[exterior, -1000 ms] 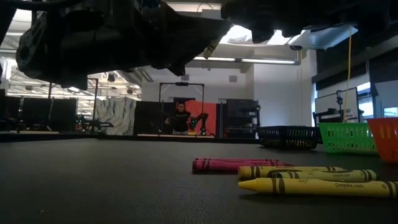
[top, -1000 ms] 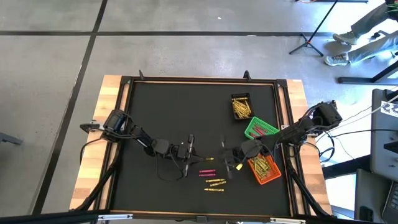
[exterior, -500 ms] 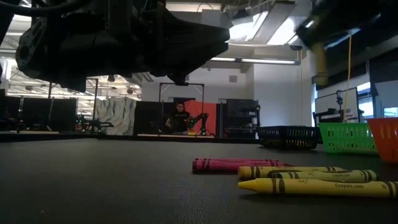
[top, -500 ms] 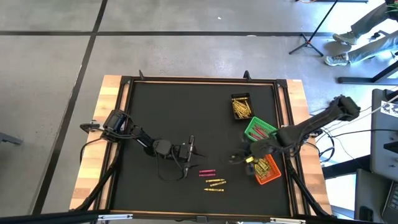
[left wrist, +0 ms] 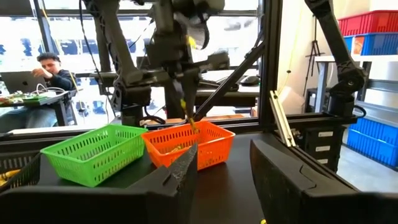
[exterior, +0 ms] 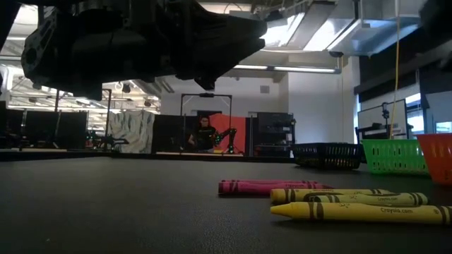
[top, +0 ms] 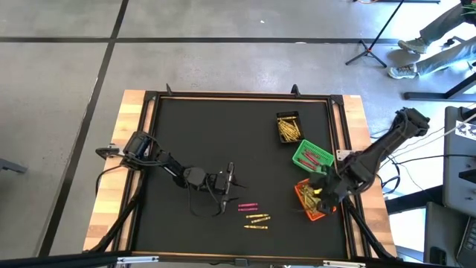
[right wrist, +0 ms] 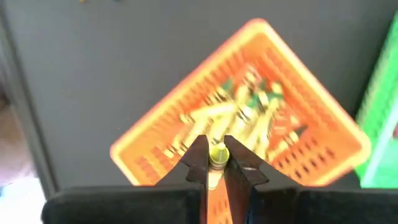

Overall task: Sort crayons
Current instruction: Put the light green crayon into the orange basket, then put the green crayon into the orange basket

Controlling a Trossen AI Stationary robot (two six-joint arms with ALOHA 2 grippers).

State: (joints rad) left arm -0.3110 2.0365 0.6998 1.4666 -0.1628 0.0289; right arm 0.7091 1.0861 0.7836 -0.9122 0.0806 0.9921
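Observation:
Five loose crayons lie flat on the black mat: two pink ones (top: 248,205) (exterior: 272,186) and three yellow ones (top: 258,220) (exterior: 353,204). My left gripper (top: 230,184) (left wrist: 224,180) hovers open just left of them, with nothing between its fingers. My right gripper (top: 316,195) (right wrist: 216,163) is above the orange bin (top: 318,205) (right wrist: 249,99), shut on a yellow crayon (right wrist: 217,154). The orange bin holds several crayons. My right gripper pinches the yellow crayon between its two fingertips (right wrist: 198,158), and the crayon's round end (right wrist: 217,151) shows in the gap. The fingers point down from above. The crayon (left wrist: 185,109) hangs below them, lifted clear over the orange bin.
A green bin (top: 312,156) (left wrist: 93,152) stands just beyond the orange one, and a black bin (top: 289,128) with yellow crayons stands farther back. All three are on the mat's right side. A person sits at a desk beyond the table.
My right gripper has carried the yellow crayon from beside the orange bin toward the right edge, ending above the bin. The crayons on the mat have stayed where they were.

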